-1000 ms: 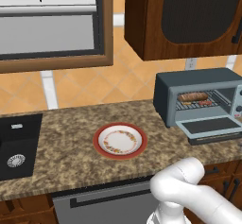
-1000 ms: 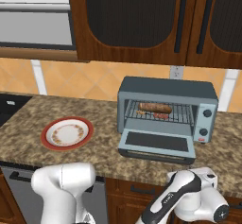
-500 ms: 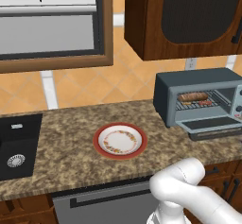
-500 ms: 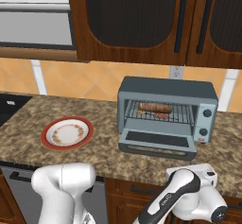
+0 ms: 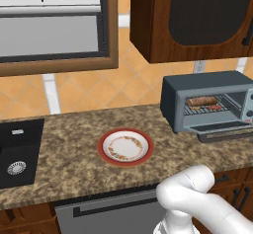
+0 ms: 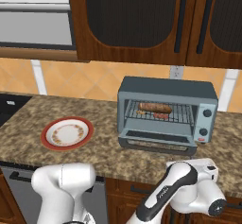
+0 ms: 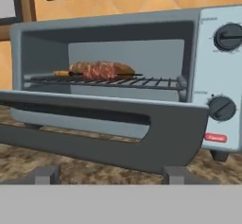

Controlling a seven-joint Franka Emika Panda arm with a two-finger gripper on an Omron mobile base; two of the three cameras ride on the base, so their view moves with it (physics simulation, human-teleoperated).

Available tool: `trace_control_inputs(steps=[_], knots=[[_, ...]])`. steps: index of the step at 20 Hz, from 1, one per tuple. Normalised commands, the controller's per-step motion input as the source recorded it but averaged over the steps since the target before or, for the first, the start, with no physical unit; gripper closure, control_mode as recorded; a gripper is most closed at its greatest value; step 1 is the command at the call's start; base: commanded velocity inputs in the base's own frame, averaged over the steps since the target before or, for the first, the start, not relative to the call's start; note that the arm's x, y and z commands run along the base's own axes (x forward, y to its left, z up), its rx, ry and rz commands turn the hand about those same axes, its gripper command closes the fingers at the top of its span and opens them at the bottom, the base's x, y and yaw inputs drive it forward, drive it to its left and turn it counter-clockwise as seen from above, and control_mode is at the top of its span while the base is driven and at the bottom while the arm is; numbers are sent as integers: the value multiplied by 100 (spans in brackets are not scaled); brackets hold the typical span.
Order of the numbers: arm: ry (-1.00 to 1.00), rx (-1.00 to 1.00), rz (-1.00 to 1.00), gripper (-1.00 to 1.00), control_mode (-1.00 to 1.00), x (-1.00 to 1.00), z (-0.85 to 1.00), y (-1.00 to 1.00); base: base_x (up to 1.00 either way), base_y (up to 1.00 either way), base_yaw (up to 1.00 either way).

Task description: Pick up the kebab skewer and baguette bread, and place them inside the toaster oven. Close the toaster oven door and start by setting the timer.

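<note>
The gripper (image 7: 108, 175) is low at the counter's front edge, right under the oven door (image 7: 99, 133). Its two tips stand wide apart and hold nothing. The door hangs open. Bread (image 7: 101, 70) and skewer (image 6: 160, 116) lie on the rack in the oven (image 6: 166, 112). An empty plate (image 5: 124, 147) sits mid-counter (image 5: 69, 149). The skewer is hard to make out.
</note>
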Motion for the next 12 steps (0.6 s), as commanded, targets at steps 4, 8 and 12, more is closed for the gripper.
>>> trace_control_inputs(steps=[4, 8, 12], knots=[[-1, -2, 0, -100, -100, 71, 39, 68, 0, 0, 0], [-3, 0, 0, -100, -100, 63, 33, 62, 0, 0, 0], [-4, 0, 0, -100, -100, 61, 31, 63, 0, 0, 0]])
